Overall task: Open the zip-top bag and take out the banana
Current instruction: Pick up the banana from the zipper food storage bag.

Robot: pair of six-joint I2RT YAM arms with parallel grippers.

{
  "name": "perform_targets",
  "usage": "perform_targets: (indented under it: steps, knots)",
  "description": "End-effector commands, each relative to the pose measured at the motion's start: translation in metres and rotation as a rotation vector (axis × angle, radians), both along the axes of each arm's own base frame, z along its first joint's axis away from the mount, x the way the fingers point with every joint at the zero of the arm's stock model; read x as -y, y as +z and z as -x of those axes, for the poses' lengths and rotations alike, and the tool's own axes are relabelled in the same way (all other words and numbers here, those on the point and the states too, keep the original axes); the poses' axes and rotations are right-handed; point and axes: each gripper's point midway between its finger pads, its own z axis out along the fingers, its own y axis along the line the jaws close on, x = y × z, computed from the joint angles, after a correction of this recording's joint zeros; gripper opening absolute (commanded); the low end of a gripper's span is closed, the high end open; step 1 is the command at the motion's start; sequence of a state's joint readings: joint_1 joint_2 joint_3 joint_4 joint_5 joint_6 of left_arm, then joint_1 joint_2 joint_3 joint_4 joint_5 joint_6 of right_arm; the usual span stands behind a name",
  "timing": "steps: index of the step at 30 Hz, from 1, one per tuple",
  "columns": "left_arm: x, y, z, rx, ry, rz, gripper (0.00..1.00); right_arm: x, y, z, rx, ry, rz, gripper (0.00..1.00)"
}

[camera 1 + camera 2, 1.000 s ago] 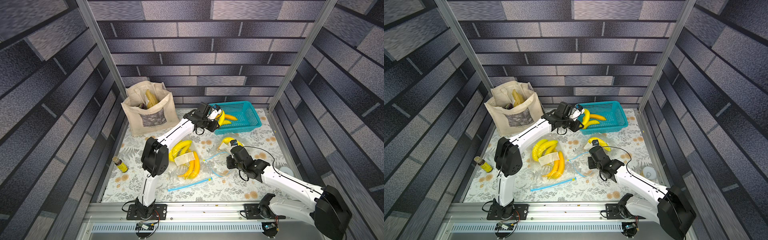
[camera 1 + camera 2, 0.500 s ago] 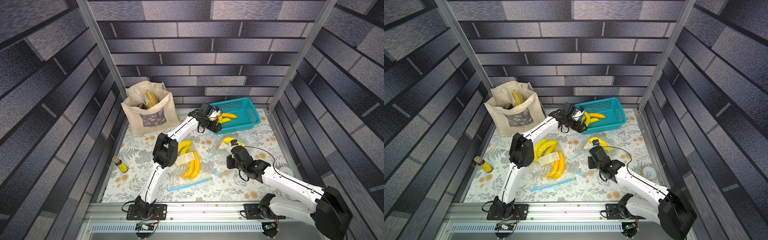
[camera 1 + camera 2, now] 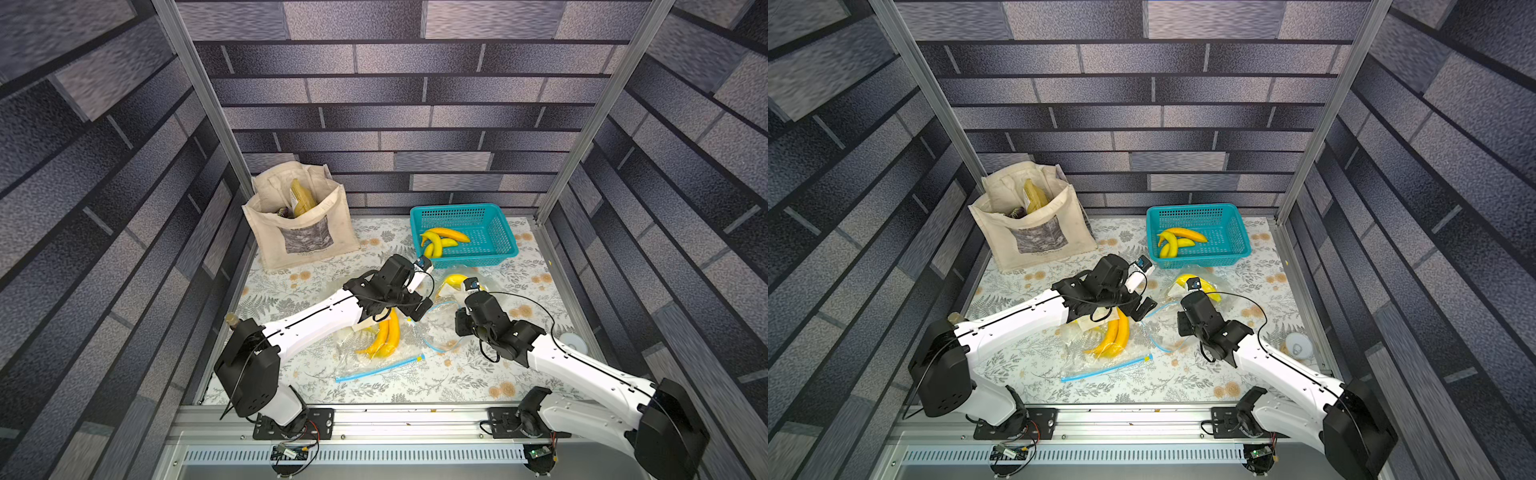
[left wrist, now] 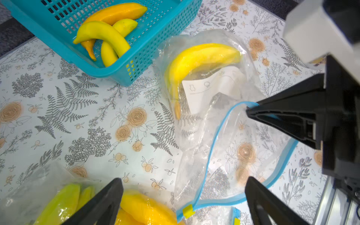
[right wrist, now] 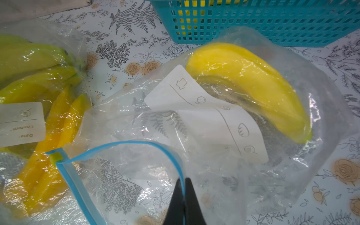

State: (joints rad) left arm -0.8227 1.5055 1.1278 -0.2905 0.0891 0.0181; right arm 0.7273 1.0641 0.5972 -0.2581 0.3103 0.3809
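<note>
Here, on a floral tablecloth within brick-print walls, left hand gapes, right hand seemingly pinches zip-top bag.

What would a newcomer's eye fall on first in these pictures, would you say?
The bright bananas in the teal basket at the back right stand out first. Mid-table, the right gripper pinches the blue rim of the opened zip-top bag, one yellow banana inside, while the left gripper hangs open close by.
</note>
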Motion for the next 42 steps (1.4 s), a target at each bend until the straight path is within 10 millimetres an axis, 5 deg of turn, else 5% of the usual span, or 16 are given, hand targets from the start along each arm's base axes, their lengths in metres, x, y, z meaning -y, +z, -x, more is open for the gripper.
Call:
perform_targets:
  steps: [1,7,20,27,30,35,42]
  knots:
    - [-0.009,-0.006,0.002,0.037,0.044,-0.033,1.0,0.002,0.002,0.001,0.005,-0.003,0.016,0.0]
    - [0.007,-0.041,0.02,-0.008,-0.019,-0.1,0.93,0.002,0.013,0.001,0.025,-0.01,-0.013,0.0]
    - [0.021,-0.079,0.01,-0.076,-0.024,-0.154,0.7,0.006,0.019,0.008,0.028,-0.006,-0.033,0.0]
    - [0.024,-0.076,0.003,-0.06,-0.002,-0.142,0.4,0.007,0.013,0.01,0.007,-0.002,-0.017,0.0]
    - [0.022,-0.068,-0.001,-0.036,0.023,-0.127,0.53,0.009,0.01,0.012,-0.009,-0.005,-0.002,0.0]
    - [0.02,-0.06,0.002,-0.021,0.016,-0.108,0.55,0.01,0.009,0.012,-0.015,-0.011,-0.001,0.0]
    - [0.023,-0.072,-0.001,-0.064,0.033,-0.109,0.3,0.01,0.013,0.011,-0.008,-0.016,-0.001,0.0]
